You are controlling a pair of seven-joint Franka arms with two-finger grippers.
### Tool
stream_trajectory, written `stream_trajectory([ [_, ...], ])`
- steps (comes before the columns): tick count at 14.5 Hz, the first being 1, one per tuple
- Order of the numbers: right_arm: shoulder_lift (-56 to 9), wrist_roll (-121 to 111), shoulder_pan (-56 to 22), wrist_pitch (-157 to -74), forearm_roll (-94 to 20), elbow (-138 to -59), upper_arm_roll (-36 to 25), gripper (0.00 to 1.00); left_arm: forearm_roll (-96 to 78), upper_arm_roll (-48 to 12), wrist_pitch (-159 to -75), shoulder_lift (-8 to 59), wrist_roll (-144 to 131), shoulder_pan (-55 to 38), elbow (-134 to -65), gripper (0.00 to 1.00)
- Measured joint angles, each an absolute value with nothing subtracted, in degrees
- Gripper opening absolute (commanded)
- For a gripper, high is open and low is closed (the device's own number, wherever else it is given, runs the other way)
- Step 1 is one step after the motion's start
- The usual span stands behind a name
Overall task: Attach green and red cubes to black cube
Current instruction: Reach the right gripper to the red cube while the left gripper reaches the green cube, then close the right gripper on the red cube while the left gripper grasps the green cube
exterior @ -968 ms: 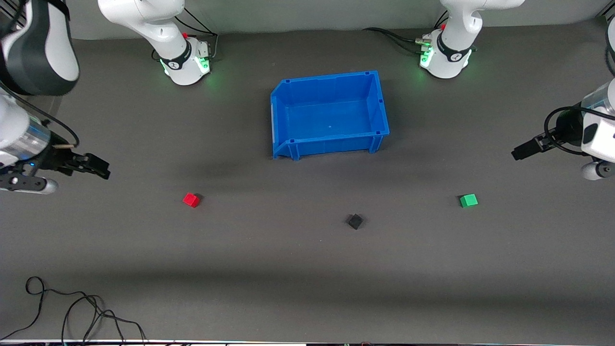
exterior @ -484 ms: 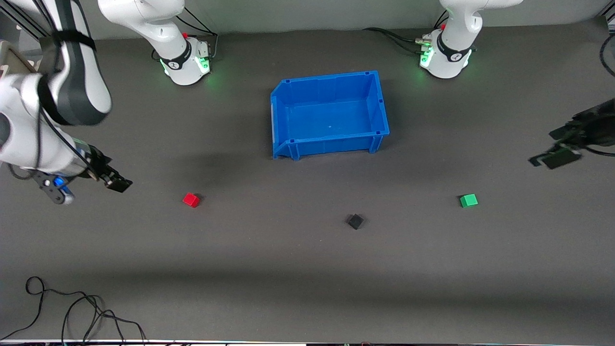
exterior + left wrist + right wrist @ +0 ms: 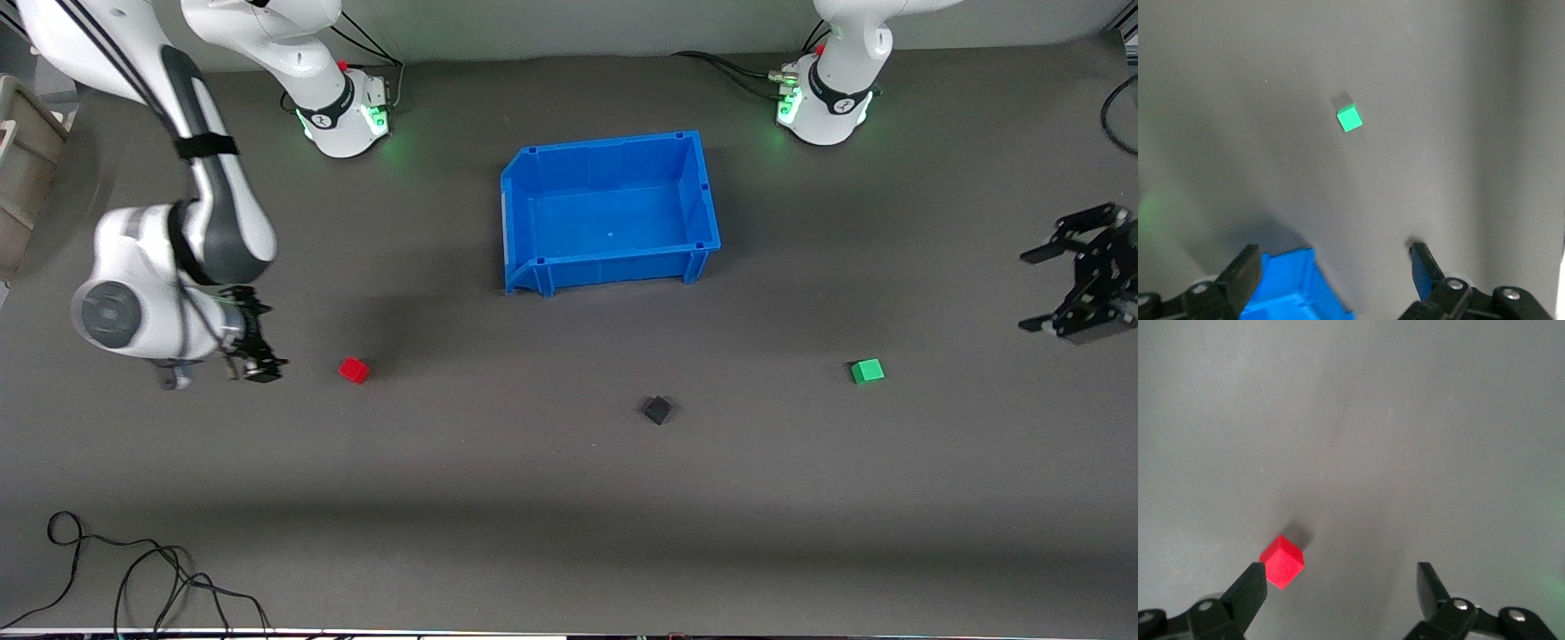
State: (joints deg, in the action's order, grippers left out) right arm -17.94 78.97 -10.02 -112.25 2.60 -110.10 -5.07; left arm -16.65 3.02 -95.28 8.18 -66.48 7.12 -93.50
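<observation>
Three small plastic cubes lie apart on the dark table: red cube (image 3: 354, 370) beside the right gripper (image 3: 258, 366), jaws spread; black cube (image 3: 658, 410) nearest the camera; green cube (image 3: 867, 371) near the wide-open left gripper (image 3: 1047, 289); blue plastic bin (image 3: 533, 276) farther back.

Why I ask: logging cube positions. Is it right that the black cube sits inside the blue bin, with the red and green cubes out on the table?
No. The front view shows the black cube on the table, outside the blue bin. The red cube and green cube are on the table.
</observation>
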Motion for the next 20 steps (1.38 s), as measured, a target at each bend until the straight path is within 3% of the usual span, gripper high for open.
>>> stream_trajectory([
  [5, -19.5, 80.2, -10.6, -127.0, 2.6, -118.0, -4.3, 0.99, -21.3, 2.9, -115.2, 11.0, -69.9, 7.1, -107.4, 1.0],
  [8, -20.5, 80.2, -10.8, -130.3, 2.6, -119.7, -3.3, 0.99, -26.9, 2.7, -124.4, 12.8, -69.9, 7.0, -114.3, 1.0],
  [14, -23.7, 88.8, -10.9, -133.2, 2.4, -119.9, -3.2, 0.99, -31.3, 2.3, -137.2, 20.2, -69.9, 5.5, -118.8, 1.0],
  [20, -25.8, 91.6, -10.9, -139.4, 2.4, -118.5, -3.3, 0.99, -34.8, 2.2, -142.8, 23.8, -68.8, 5.0, -121.9, 1.0],
])
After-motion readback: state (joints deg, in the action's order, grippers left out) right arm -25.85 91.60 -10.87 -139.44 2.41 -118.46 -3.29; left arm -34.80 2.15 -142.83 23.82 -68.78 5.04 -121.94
